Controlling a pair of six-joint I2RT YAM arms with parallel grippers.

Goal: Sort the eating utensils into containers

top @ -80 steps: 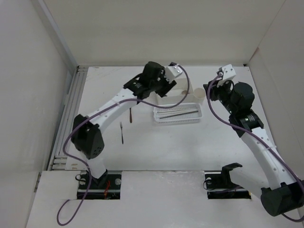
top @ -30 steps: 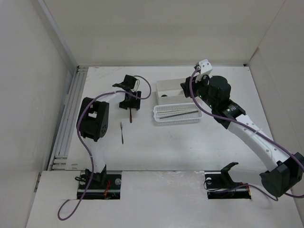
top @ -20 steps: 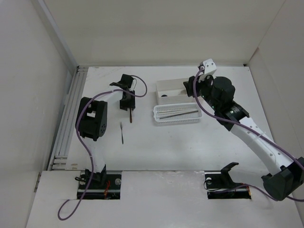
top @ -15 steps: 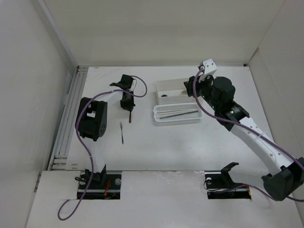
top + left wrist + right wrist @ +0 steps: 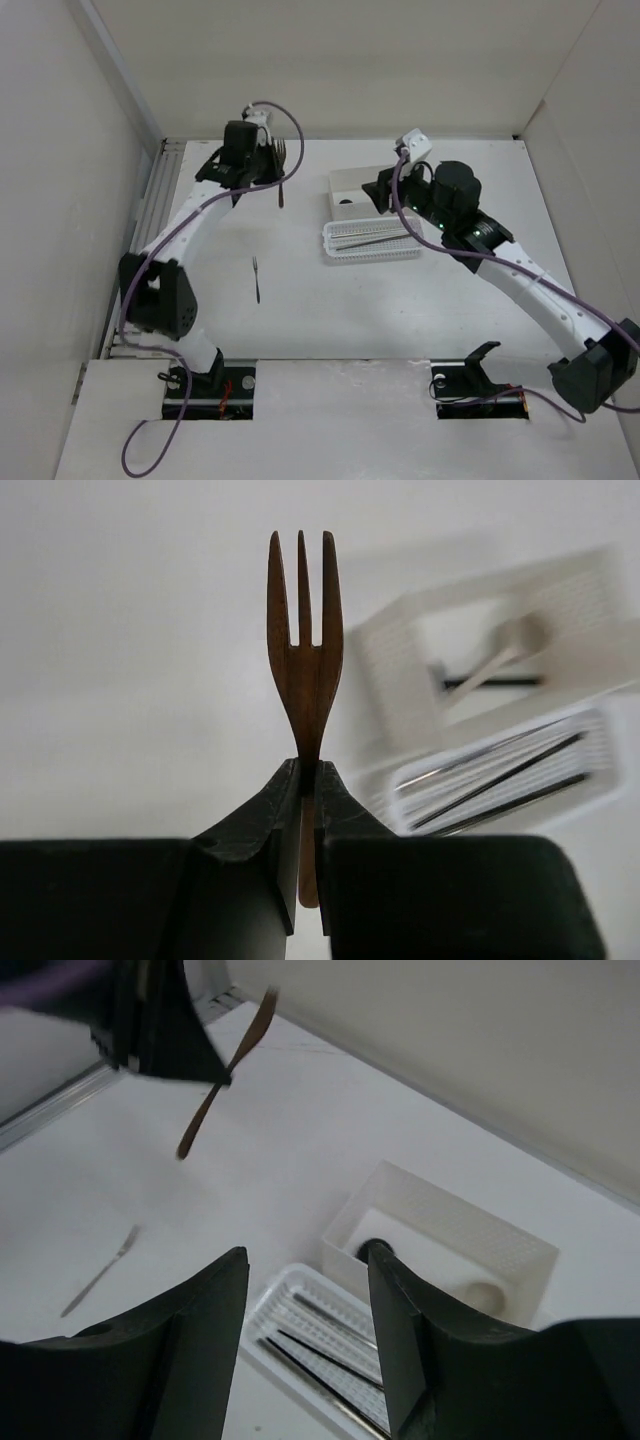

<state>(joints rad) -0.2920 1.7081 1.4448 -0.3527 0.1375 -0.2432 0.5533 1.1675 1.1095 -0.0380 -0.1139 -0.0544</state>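
Lifted off the bench (image 5: 330, 310) since half a second ago, the left tool (image 5: 272, 163) now hangs in the air well to the left of the white box (image 5: 352, 178), and the brown fork (image 5: 283, 185) has come up with it. The left wrist view shows the left tool (image 5: 308, 776) pinched shut on the fork's handle, with the 3 tines (image 5: 303, 590) pointing straight away from the fingers and the handle end poking out behind them. From the right wrist view the fork (image 5: 225, 1070) hangs tilted in the air, on the far left of the box (image 5: 520, 1245).

The right arm has shifted a little to the left, and the right tool (image 5: 378, 196) sits above the box's near side. Its 2 fingers (image 5: 200, 1330) are spread wide apart with nothing between them.

The other fork (image 5: 257, 278), thin and dark, lies flat on the bench, well to the left of the box and nearer the arm bases.

The perforated basket (image 5: 330, 248) lies just beside the box on its near side; whether they touch I cannot tell. The chopsticks (image 5: 375, 238) lie lengthwise inside it.

Inside the box lies a cream spoon (image 5: 480, 1292), with a dark item at the box's left end, partly hidden by a finger.
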